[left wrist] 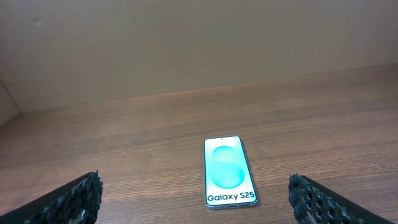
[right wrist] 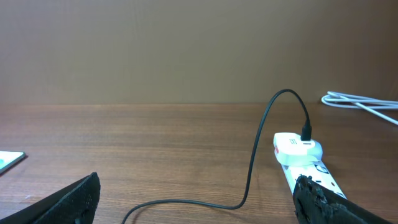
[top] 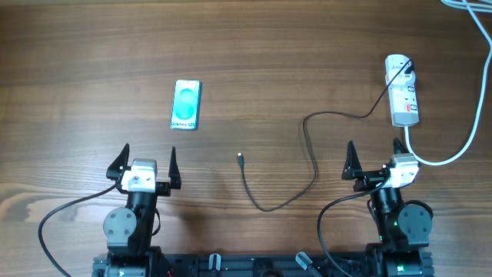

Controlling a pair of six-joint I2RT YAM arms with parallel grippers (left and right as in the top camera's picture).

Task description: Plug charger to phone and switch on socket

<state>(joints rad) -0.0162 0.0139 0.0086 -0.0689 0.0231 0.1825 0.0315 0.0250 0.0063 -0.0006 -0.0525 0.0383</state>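
Observation:
The phone (top: pixel 185 105) lies flat on the wooden table at the left, teal screen up; in the left wrist view (left wrist: pixel 228 172) it reads "Galaxy S25". The thin black charger cable (top: pixel 310 158) runs from the white socket strip (top: pixel 402 89) at the right in loops to its connector tip (top: pixel 241 159) at mid-table. My left gripper (top: pixel 146 163) is open and empty, just in front of the phone. My right gripper (top: pixel 374 160) is open and empty, in front of the socket (right wrist: pixel 303 157); the cable (right wrist: pixel 254 163) passes between its fingers in the right wrist view.
The socket's thick white cord (top: pixel 470 115) curves along the right edge of the table and off the far right corner. It also shows in the right wrist view (right wrist: pixel 360 101). A plain wall stands behind the table.

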